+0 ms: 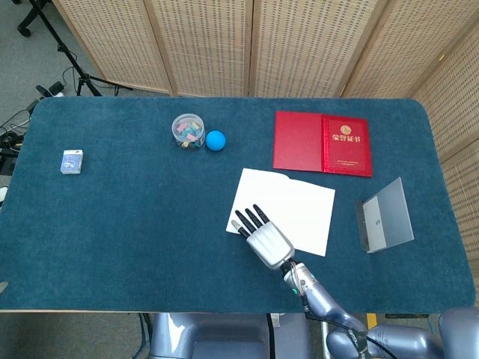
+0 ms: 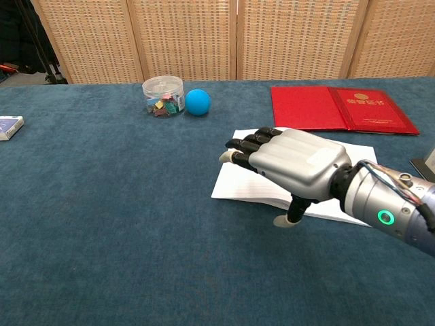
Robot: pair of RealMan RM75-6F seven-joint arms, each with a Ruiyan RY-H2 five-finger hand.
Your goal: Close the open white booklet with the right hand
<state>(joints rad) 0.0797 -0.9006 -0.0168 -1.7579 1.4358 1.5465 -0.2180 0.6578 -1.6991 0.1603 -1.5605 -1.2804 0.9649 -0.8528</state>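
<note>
White booklet (image 1: pixel 288 206), one, lies open under right hand (image 1: pixel 266 241), fingers (image 2: pixel 246 144) together, holding nothing.

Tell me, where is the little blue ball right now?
In the head view the blue ball sits on the far middle of the table, just right of the clear jar and left of the red folder.

right robot hand (image 1: pixel 263 238): fingers spread | over white booklet (image 1: pixel 292 206) left page | booklet open

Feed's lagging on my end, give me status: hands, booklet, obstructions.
Right hand open, fingers extended over left page edge. Left hand not in view. White booklet open, flat. Nothing on its pages.
</note>
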